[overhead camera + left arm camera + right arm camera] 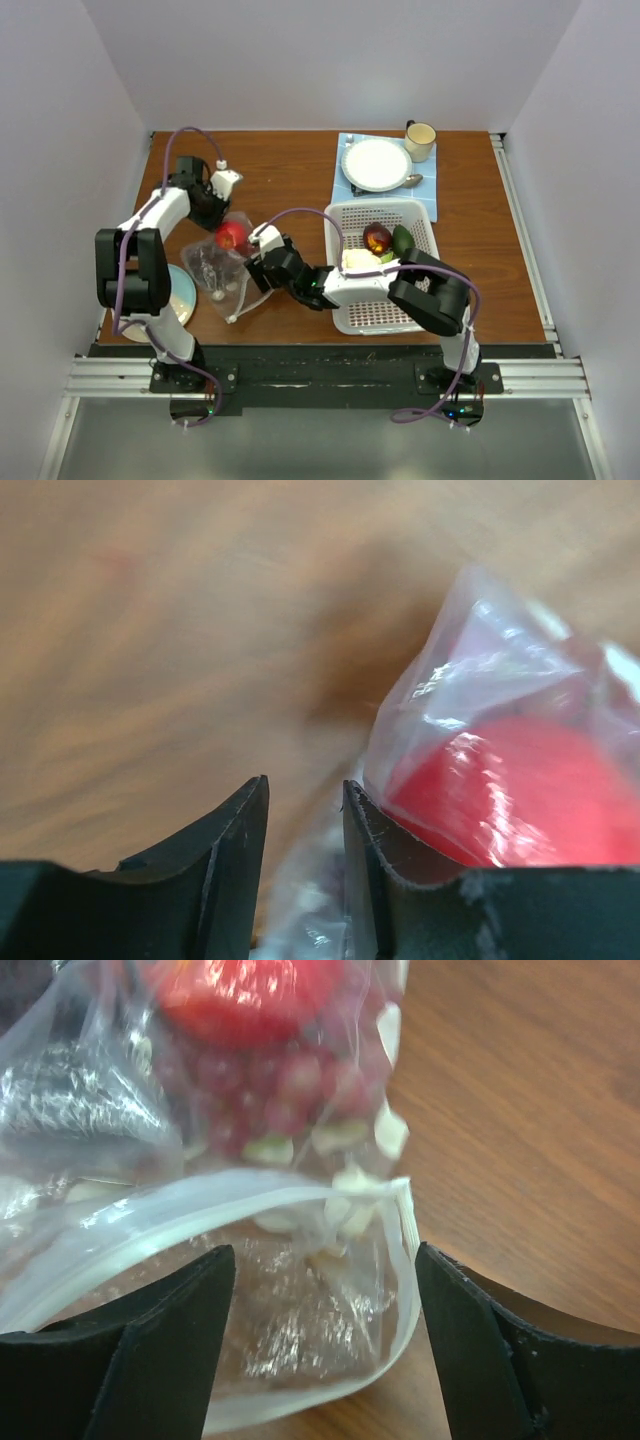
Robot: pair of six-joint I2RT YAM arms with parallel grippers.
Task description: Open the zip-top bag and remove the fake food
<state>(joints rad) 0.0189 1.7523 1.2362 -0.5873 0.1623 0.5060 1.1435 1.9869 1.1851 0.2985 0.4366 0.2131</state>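
The zip-top bag (228, 272) lies crumpled on the wooden table, left of centre, with a red ball-like fruit (231, 236) inside it. My left gripper (222, 212) is at the bag's far end. In the left wrist view its fingers (305, 820) stand nearly closed with bag film (470, 670) between them, and the red fruit (520, 780) presses on the right finger. My right gripper (255, 262) is at the bag's near right edge. It is open (325, 1260) and straddles the bag's open zip mouth (200, 1205). The red fruit (240, 990) lies deeper inside.
A white perforated basket (380, 205) sits right of the bag, holding a purple-brown piece (377, 237), a green piece (402, 240) and a cream piece (358, 260). A white plate (377, 163), spoon (412, 181) and cup (420, 140) stand at the back. A pale disc (185, 290) lies front left.
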